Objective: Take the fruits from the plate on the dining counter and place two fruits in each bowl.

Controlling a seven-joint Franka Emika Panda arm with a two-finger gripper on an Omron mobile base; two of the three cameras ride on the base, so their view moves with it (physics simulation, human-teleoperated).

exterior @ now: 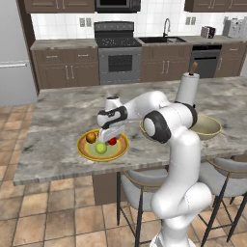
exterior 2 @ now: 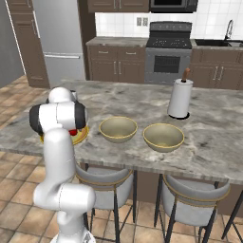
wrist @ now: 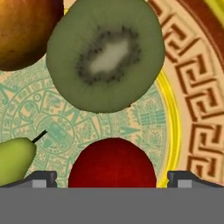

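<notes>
**Open fingers straddle the red fruit on the plate**

In the hand view the red fruit sits squarely between the two finger tips, the gripper spread wide and holding nothing. It is round, so no long axis matters; the fingers seem to need only to drop and close. Around it, from left to right, lie the yellow-green fruit, the orange fruit and the kiwi-like brownish-green fruit, all on the plate.

The left base view places that plate at the near left of the worktop, with the hand right over it. The right base view adds what the close-up lacks: two bowls, both empty, standing further right.
</notes>
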